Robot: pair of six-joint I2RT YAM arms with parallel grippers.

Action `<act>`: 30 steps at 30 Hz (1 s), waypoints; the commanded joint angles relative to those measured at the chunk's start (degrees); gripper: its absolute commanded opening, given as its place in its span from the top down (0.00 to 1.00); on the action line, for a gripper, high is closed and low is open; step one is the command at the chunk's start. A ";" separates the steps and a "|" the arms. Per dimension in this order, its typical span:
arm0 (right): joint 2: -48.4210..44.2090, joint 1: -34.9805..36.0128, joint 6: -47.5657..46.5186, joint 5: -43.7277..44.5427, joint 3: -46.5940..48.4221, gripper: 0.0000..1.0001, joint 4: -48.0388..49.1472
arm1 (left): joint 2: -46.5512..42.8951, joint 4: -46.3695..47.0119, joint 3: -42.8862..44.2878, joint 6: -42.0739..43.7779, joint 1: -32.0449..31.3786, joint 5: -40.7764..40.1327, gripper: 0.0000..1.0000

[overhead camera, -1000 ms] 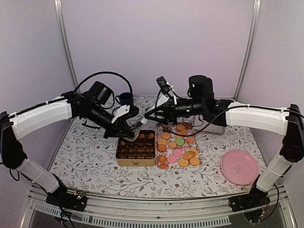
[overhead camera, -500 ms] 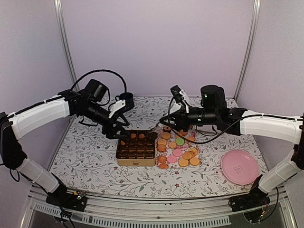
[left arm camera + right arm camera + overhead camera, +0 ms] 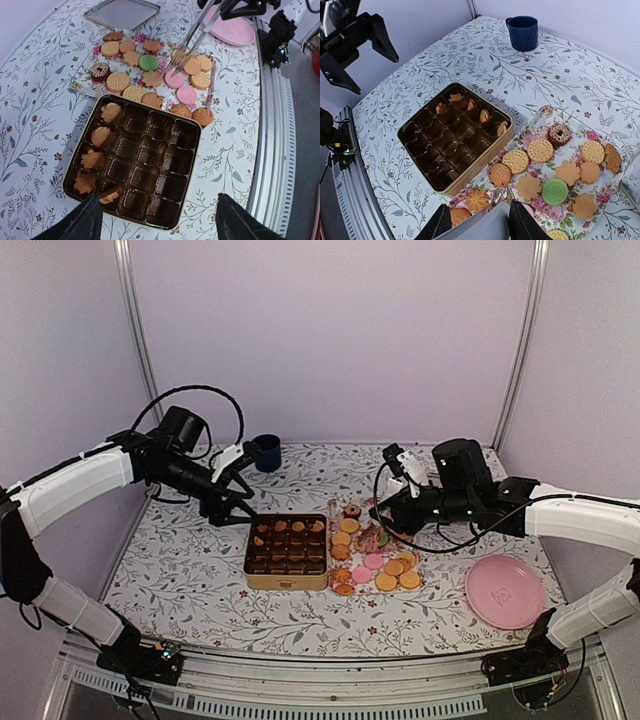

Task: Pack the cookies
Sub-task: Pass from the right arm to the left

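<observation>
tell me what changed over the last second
The left gripper opened and drew back left off the tin. The right gripper, shut on tongs, swung right from the tin to over the loose cookies. Tin, pink plate and blue mug stayed put.

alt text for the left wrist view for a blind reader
A gold tin with a dark compartment liner sits on a floral table, five cookies along its left side, other cells empty. Beyond it, loose cookies lie on a flowered sheet, where metal tongs reach toward a pink cookie. The left gripper's open fingers frame the bottom edge.
</observation>
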 commanded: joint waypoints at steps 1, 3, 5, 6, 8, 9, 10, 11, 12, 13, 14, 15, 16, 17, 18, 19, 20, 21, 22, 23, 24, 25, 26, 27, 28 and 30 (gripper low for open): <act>-2.17 -0.30 3.27 7.14 -1.18 0.61 -1.11 | -1.06 0.47 -0.89 -0.39 0.88 1.30 0.22; -1.98 -0.34 4.69 8.53 -1.36 0.61 -1.42 | -0.99 0.62 -1.03 -0.28 0.99 1.41 0.22; -1.77 -0.34 6.59 9.48 -1.37 0.59 -1.78 | -0.90 0.65 -1.14 -0.18 1.07 1.53 0.21; -1.29 0.07 9.38 11.04 -1.50 0.58 -2.02 | -0.80 0.65 -1.25 -0.20 1.18 1.59 0.22; -0.72 1.06 11.67 13.21 -1.44 0.58 -2.12 | -0.78 0.65 -1.41 -0.05 1.19 1.58 0.22; -0.28 1.66 12.47 14.77 -1.24 0.58 -2.31 | -0.79 0.69 -1.47 0.00 1.22 1.46 0.22; 0.40 2.42 13.72 16.48 -0.82 0.58 -2.72 | -0.77 0.73 -1.51 0.08 1.27 1.32 0.22; 1.17 3.13 15.55 18.14 -0.23 0.58 -3.33 | -0.74 0.73 -1.52 0.18 1.28 1.35 0.21; 2.10 3.78 16.84 20.05 0.52 0.59 -4.21 | -0.75 0.78 -1.52 0.19 1.28 1.42 0.21; 3.14 4.41 18.62 22.72 1.68 0.59 -5.59 | -0.71 0.82 -1.47 0.23 1.23 1.40 0.22; 4.12 5.27 19.94 25.04 2.74 0.59 -6.85 | -0.71 0.89 -1.43 0.20 1.27 1.39 0.22; 5.17 6.13 21.88 27.22 3.80 0.59 -7.83 | -0.71 0.95 -1.43 0.18 1.31 1.39 0.22; 6.08 7.08 23.21 29.12 4.87 0.59 -8.70 | -0.74 0.92 -1.44 0.22 1.38 1.52 0.22; 7.04 7.79 24.12 30.97 5.89 0.58 -9.81 | -0.75 0.94 -1.43 0.26 1.37 1.49 0.22; 7.97 8.53 25.64 32.79 6.98 0.58 -10.67 | -0.81 0.92 -1.43 0.36 1.37 1.48 0.22; 8.68 9.20 26.68 34.47 7.91 0.57 -11.48 | -0.80 0.91 -1.43 0.42 1.43 1.48 0.22; 9.23 9.81 27.98 35.83 8.50 0.57 -11.71 | -0.89 0.91 -1.47 0.44 1.45 1.46 0.22; 9.58 10.41 28.74 37.17 8.90 0.57 -11.68 | -0.88 0.91 -1.51 0.52 1.51 1.48 0.22; 9.76 10.91 30.12 38.31 9.00 0.57 -11.30 | -0.94 0.96 -1.58 0.61 1.54 1.52 0.22; 9.90 11.44 30.88 39.25 8.95 0.57 -10.71 | -1.08 0.98 -1.68 0.71 1.61 1.51 0.22; 10.01 11.94 31.90 40.15 8.82 0.57 -10.01 | -1.12 1.06 -1.81 0.78 1.63 1.51 0.22; 10.22 12.48 33.12 41.21 8.85 0.57 -9.51 | -1.13 1.02 -1.86 0.86 1.75 1.51 0.22; 10.70 12.99 33.80 42.15 8.95 0.58 -9.31 | -1.23 1.00 -1.94 0.95 1.77 1.48 0.22; 11.17 13.62 34.73 43.30 9.31 0.58 -9.48 | -1.31 1.00 -2.03 1.01 1.80 1.48 0.22; 11.70 14.01 35.57 44.22 9.69 0.58 -9.73 | -1.36 1.02 -2.08 1.05 1.87 1.41 0.22; 12.97 14.68 38.32 46.08 10.60 0.57 -10.84 | -1.48 1.01 -2.20 1.29 1.96 1.32 0.22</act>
